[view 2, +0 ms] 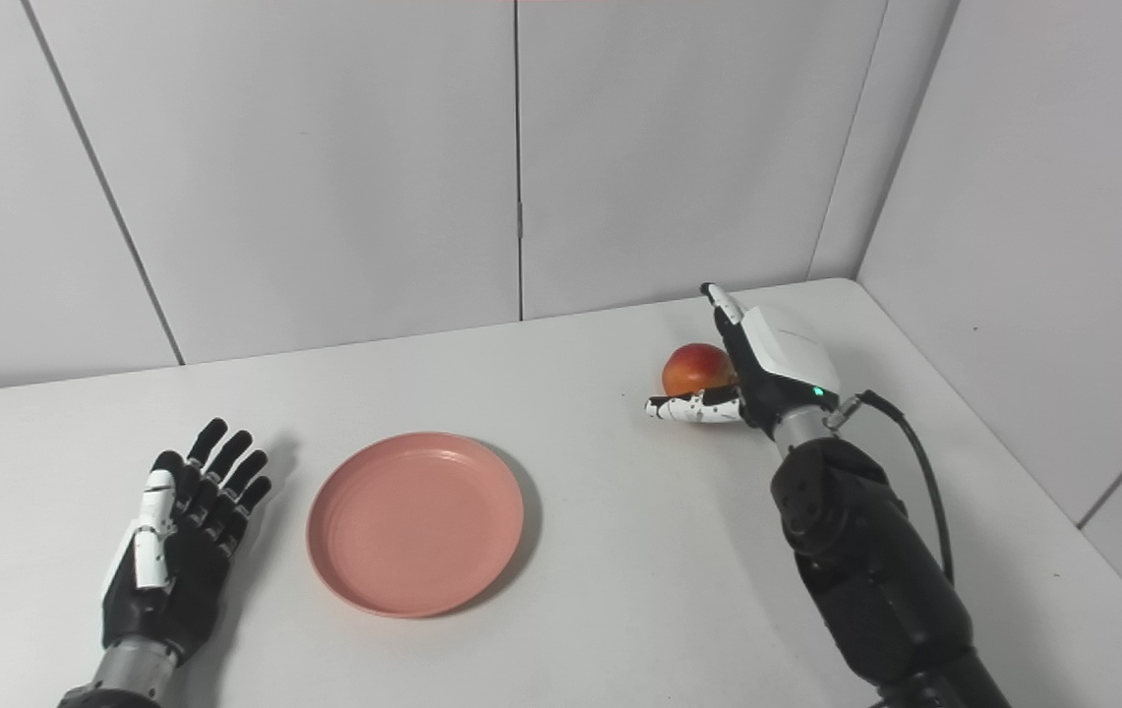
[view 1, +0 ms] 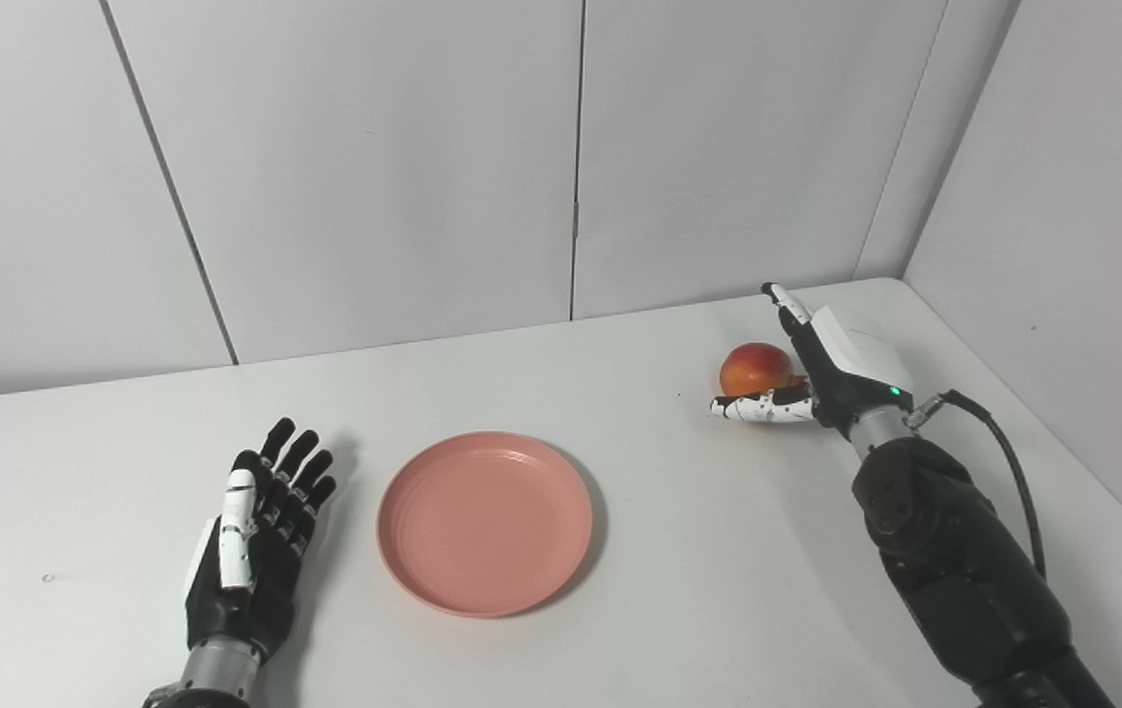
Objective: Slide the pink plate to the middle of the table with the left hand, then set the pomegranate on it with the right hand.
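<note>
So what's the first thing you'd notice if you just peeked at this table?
Probably the pink plate, bright and bare near the table's middle. Next, the red-orange pomegranate toward the far right corner, with the right hand cupped beside it, fingers apart. The left hand lies open, left of the plate.

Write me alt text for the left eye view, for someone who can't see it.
A robot's right hand is cupped open around a pomegranate on the far right of a white table. A pink plate lies empty mid-table, and the left hand rests open, apart from the plate.
</note>
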